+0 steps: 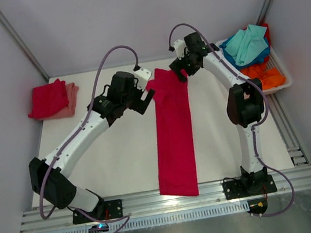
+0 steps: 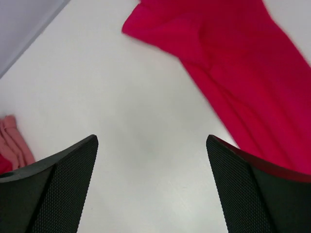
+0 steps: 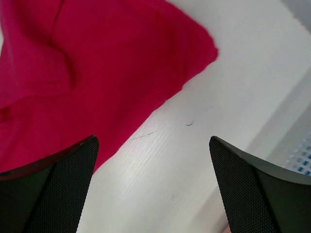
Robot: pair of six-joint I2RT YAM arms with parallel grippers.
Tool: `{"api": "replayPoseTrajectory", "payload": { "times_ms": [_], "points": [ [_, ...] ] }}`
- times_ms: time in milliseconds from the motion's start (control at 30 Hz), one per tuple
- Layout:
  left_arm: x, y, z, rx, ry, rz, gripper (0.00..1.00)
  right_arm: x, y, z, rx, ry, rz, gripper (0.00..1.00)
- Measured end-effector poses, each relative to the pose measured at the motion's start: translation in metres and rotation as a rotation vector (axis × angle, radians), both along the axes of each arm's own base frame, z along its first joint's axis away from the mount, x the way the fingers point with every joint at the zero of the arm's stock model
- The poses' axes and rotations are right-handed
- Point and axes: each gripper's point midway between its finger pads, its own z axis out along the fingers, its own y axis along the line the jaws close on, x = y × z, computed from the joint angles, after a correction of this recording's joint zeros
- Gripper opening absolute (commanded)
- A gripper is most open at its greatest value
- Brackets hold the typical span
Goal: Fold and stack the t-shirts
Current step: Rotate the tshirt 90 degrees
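Crimson cloth first: your t-shirt (image 1: 175, 143) lies folded in a long strip down the middle of the table (image 1: 115, 157), from far end to near edge. Your left claw (image 2: 150, 141) hangs wide open just left of its far end, gripping nothing. Your right claw (image 3: 153, 141) gapes empty over the far right corner. Folded shirts (image 1: 52, 99) sit far left, and loose shirts (image 1: 249, 48) fill the basket (image 1: 282, 74) far right.

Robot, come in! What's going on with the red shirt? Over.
Left gripper open, right gripper open, both empty. Red t-shirt flat on table, folded into a long strip, both grippers near its far end. Nothing blocking it.
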Motion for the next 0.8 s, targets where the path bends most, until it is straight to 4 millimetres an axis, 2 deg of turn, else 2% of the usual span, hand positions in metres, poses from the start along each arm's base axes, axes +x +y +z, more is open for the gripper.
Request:
{"api": "replayPoseTrajectory", "payload": {
  "times_ms": [133, 333, 433, 533, 800],
  "points": [
    [0.007, 0.041, -0.006, -0.014, 0.01, 0.114, 0.99, -0.035, 0.014, -0.032, 0.054, 0.156, 0.088, 0.99],
    [0.021, 0.092, 0.014, -0.105, -0.021, 0.253, 0.99, -0.054, 0.034, -0.038, 0.118, 0.226, 0.167, 0.99],
    [0.024, 0.102, 0.015, -0.12, -0.018, 0.278, 0.99, -0.053, 0.047, -0.039, 0.145, 0.239, 0.198, 0.99],
    [0.023, 0.105, 0.009, -0.128, 0.004, 0.286, 0.99, -0.044, 0.062, -0.045, 0.175, 0.246, 0.23, 0.99],
    [0.025, 0.125, -0.001, -0.155, 0.047, 0.334, 0.99, -0.046, 0.081, -0.079, 0.203, 0.328, 0.27, 0.99]
  ]
}}
